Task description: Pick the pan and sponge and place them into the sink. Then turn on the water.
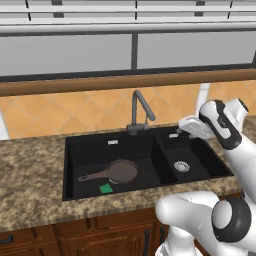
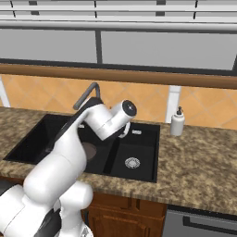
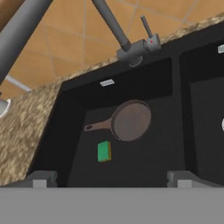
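Note:
The dark brown pan [image 1: 122, 171] lies flat on the floor of the large basin of the black sink [image 1: 70, 165], its handle pointing left. The green sponge [image 1: 105, 188] rests just in front of it, apart from the pan. In the hand view the pan [image 3: 130, 120] and sponge [image 3: 103, 151] lie below the grey faucet [image 3: 127, 43]. My gripper [image 1: 184, 126] hovers over the back of the small basin, to the right of the faucet [image 1: 137, 107]. The gripper [image 3: 112, 179] is open with nothing between its fingers. No water is in view at the faucet.
A white soap dispenser [image 2: 177, 121] stands on the granite counter right of the sink [image 2: 143, 139]. The small basin holds a round metal drain [image 1: 181, 166]. A tiled backsplash and a wooden ledge rise behind the faucet.

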